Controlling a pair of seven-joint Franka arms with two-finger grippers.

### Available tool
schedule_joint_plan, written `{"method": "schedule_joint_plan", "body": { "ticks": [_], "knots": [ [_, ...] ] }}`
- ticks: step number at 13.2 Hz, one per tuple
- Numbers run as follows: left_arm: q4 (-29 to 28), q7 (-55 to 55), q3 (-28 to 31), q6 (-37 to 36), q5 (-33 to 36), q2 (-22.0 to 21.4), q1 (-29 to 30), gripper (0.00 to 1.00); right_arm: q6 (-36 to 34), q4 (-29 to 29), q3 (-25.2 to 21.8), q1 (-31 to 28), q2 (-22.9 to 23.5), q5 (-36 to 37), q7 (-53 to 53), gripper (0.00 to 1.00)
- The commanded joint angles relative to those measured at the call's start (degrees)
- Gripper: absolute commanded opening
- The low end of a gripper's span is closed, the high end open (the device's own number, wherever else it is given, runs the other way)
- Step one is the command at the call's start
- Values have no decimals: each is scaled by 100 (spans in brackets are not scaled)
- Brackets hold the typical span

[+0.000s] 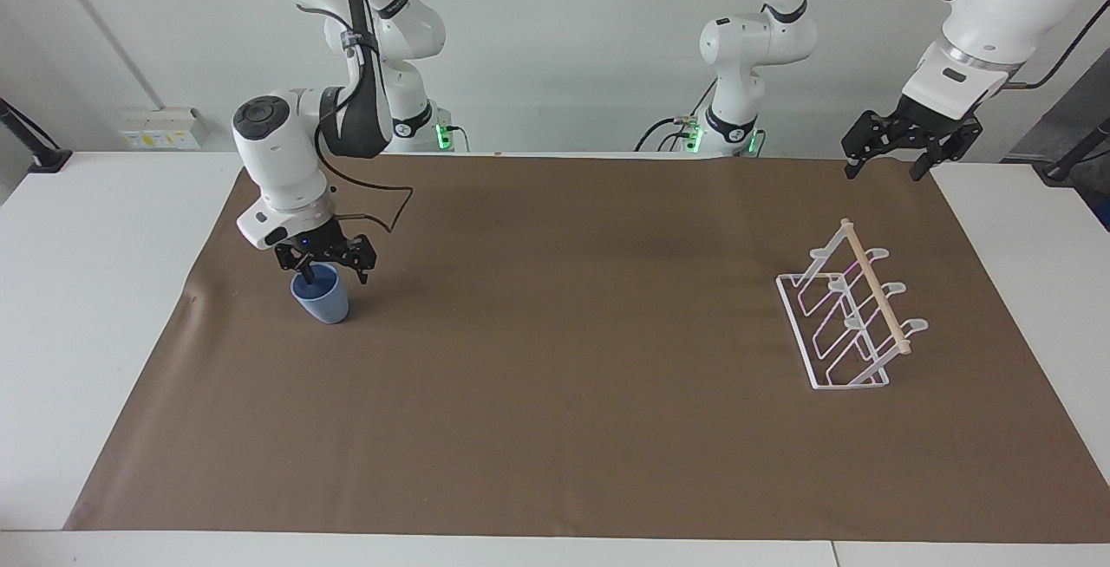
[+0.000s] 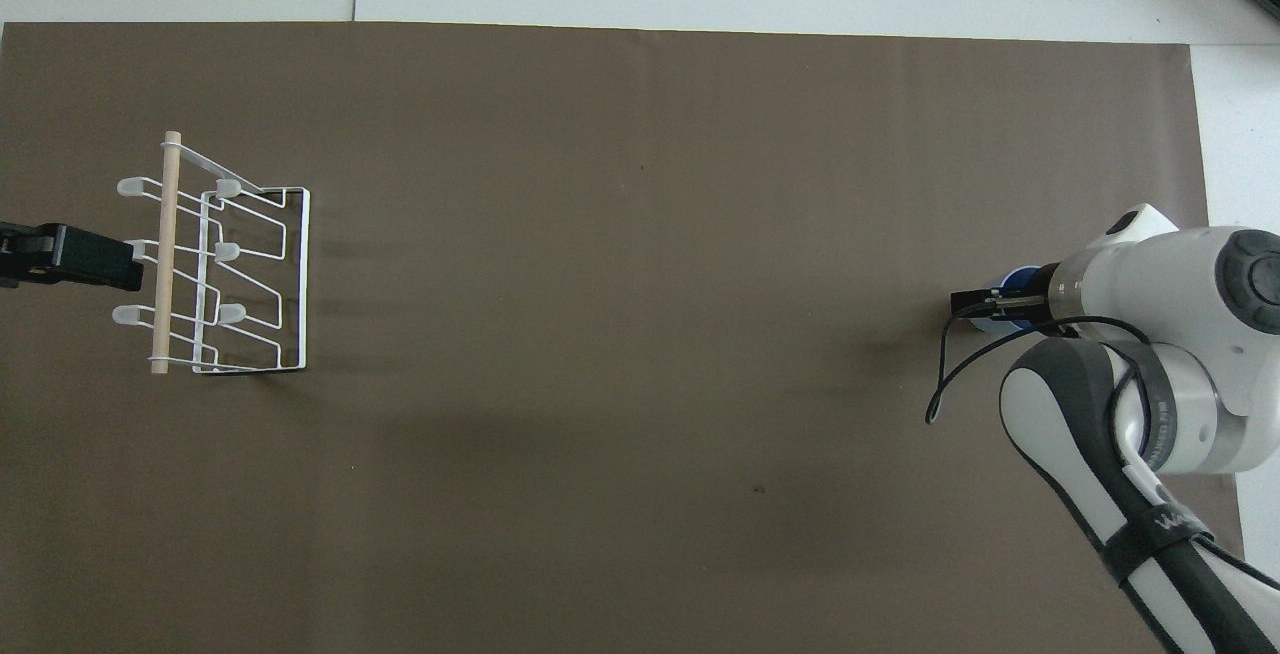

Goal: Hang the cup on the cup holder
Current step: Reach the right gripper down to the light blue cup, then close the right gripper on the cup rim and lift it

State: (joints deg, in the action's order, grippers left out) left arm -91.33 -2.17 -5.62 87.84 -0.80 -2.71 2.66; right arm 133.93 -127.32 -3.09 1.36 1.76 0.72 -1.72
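Right pincer (image 1: pixel 332 273) is down at the cup (image 1: pixel 320 298), toward the right arm's end of the counter (image 1: pixel 104 307). Cup stands upright on the brown mat (image 1: pixel 555 376), mouth up, long axis vertical. Pincer comes at it from above, fingers spread. One finger (image 1: pixel 307 273) looks dipped inside the rim; the other hangs just outside the cup toward the middle of the mat. So I read it as straddling the wall, not closed on it (contact itself I can't confirm from where I stand). Nothing held.

From overhead the wrist hides most of the cup (image 2: pixel 1012 286); only a sliver of blue shows past the right pincer (image 2: pixel 975 303).

Key relation: cup sits directly under the pincer, slightly farther from the robots than the wrist. The move, as I judge it, is just a close on the rim, then lift.

Rack (image 1: pixel 854 311) is well apart, at the left arm's end of the mat, prongs slanted up, wooden dowel along the top. No cup on it.

Left pincer (image 1: pixel 890 160) hangs open and empty over the mat's edge near the rack, waiting. It's the nearer arm to the rack, so a handover looks likely (my guess).

Risk: thin tapered wall, a pinch on the rim could tip the cup.
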Motion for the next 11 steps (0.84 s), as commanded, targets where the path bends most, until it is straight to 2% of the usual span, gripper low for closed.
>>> {"method": "schedule_joint_plan", "body": {
  "ticks": [1, 4, 6, 8, 10, 11],
  "knots": [
    [-228, 120, 8, 128, 106, -177, -37, 100, 151, -109, 19, -22, -9, -80, -127, 99],
    [-263, 147, 8, 137, 106, -186, -46, 100, 151, -109, 19, -5, -9, -80, -109, 81],
    [-263, 156, 8, 137, 106, -186, -63, 100, 151, -109, 28, 40, -9, -80, -74, 72],
    [-263, 147, 8, 137, 106, -195, -63, 100, 151, -109, 19, 40, -9, -80, -74, 68],
    [-263, 147, 8, 137, 106, -195, -63, 100, 143, -109, 19, 40, -9, -80, -135, 48],
    [-263, 147, 8, 137, 106, -195, -63, 100, 143, -109, 19, 40, -9, -80, -136, 43]
  ]
}}
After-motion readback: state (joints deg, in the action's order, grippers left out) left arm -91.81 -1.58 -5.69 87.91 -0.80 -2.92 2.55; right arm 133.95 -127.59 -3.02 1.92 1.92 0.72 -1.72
